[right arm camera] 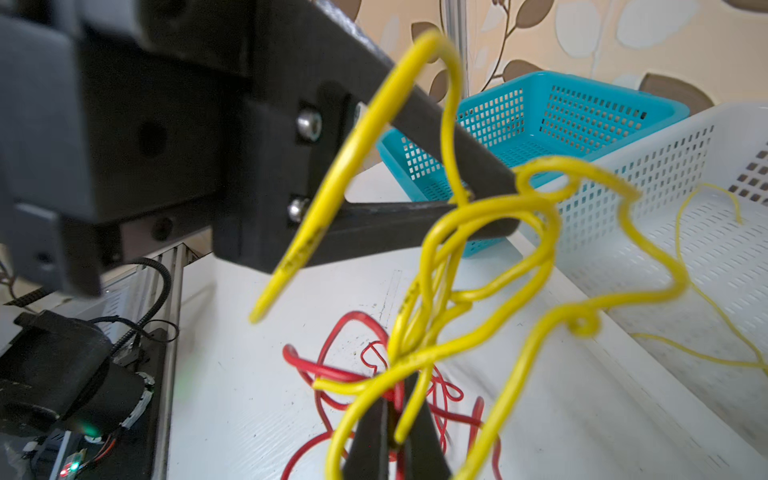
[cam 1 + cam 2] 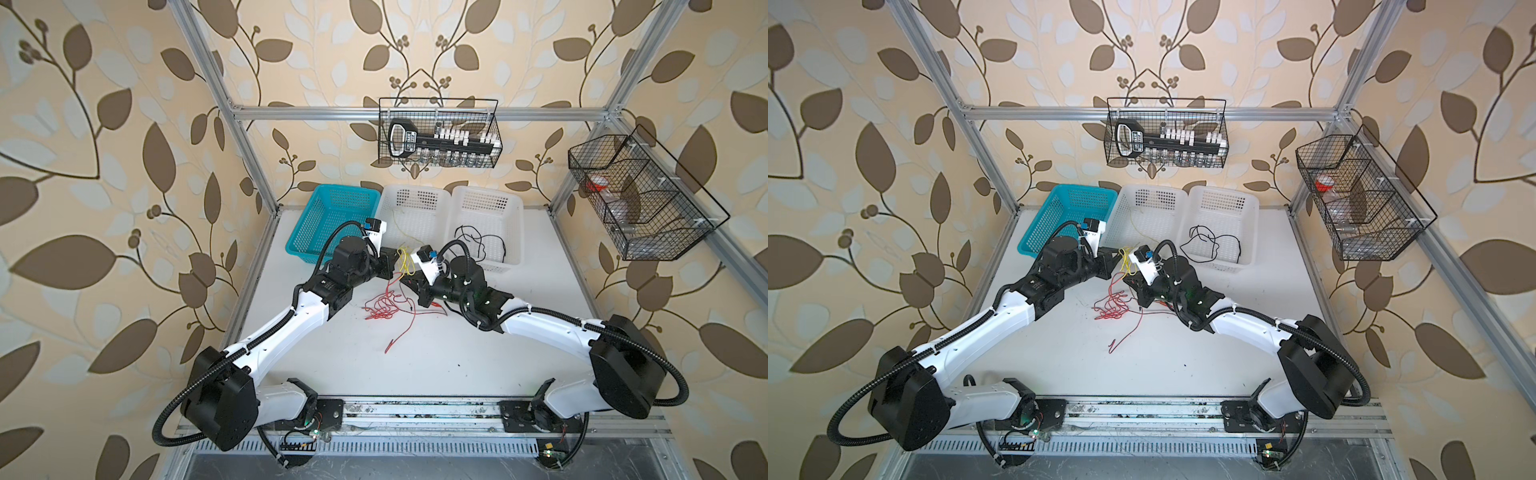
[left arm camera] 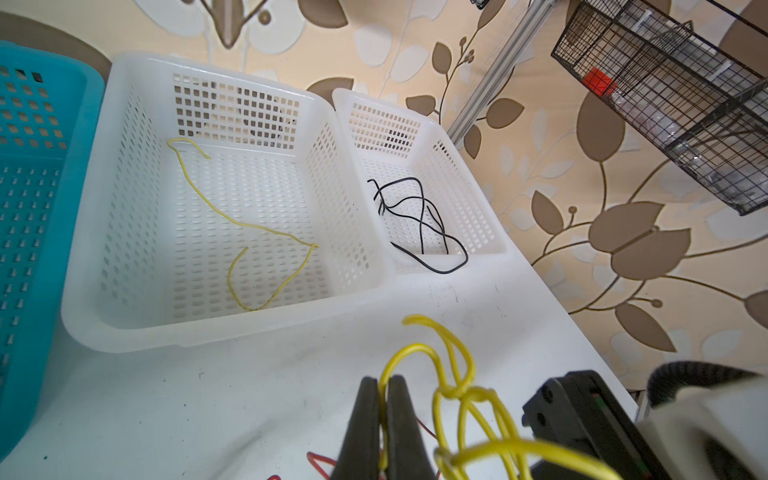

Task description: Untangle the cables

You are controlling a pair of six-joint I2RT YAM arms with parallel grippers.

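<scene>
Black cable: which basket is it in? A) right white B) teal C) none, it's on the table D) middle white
A: the black cable lies looped in the right white basket; the middle basket holds a yellow cable.

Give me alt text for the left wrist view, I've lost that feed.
The left gripper is shut on a loop of a knotted yellow cable bundle. Beyond it, one white basket holds a single yellow cable and the neighbouring white basket holds black cables.
</scene>
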